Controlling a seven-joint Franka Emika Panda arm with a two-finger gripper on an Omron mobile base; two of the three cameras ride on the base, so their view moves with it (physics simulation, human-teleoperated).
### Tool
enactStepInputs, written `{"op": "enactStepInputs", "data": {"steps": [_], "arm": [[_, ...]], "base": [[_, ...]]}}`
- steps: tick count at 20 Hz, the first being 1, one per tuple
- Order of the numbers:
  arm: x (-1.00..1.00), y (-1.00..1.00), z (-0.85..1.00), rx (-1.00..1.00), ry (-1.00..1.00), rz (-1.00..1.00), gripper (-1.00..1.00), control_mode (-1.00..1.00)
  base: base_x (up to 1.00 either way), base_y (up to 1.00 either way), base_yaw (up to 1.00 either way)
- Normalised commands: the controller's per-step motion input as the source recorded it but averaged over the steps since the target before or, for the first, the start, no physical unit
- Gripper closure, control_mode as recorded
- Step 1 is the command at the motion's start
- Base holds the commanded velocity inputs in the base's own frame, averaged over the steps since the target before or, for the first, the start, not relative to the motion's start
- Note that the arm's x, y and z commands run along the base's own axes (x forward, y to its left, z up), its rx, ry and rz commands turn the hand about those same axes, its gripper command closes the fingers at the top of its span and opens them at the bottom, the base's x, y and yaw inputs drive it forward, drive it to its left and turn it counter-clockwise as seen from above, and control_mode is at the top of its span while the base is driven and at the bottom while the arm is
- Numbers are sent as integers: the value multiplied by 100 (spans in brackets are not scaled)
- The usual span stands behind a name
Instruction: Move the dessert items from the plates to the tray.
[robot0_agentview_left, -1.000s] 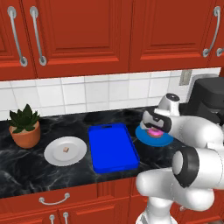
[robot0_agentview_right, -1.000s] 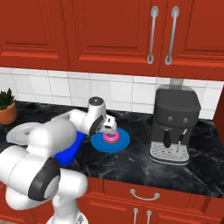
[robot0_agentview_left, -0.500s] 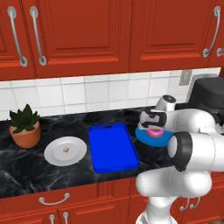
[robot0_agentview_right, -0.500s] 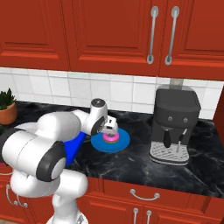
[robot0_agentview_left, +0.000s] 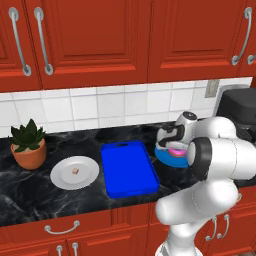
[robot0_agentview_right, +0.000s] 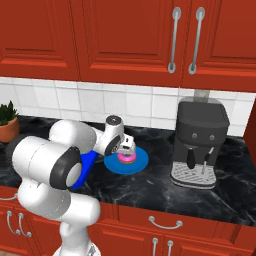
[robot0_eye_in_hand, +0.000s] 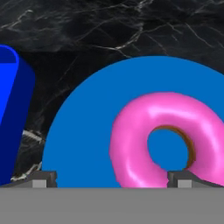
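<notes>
pink donut (robot0_eye_in_hand: 164, 140), blue plate (robot0_eye_in_hand: 87, 131), black marbled counter (robot0_eye_in_hand: 109, 30), white plate (robot0_agentview_left: 75, 173)

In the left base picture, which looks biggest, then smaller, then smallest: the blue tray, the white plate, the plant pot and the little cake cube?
1. blue tray
2. white plate
3. plant pot, not counting its leaves
4. cake cube, tiny by far

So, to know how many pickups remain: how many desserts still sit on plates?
2. The donut lies on the blue plate, right of the tray; the cube lies on the white plate, left of the tray. The tray holds none.
</notes>
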Motion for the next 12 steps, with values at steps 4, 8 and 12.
{"op": "enactStepInputs", "data": {"steps": [4, 8, 12], "arm": [[21, -2, -14, 0, 0, 0, -100, -100], [19, -4, -14, 0, 0, 0, -100, -100], [7, -1, -24, 0, 0, 0, -100, -100]], "base": [[0, 0, 0], [0, 0, 0], [0, 0, 0]]}}
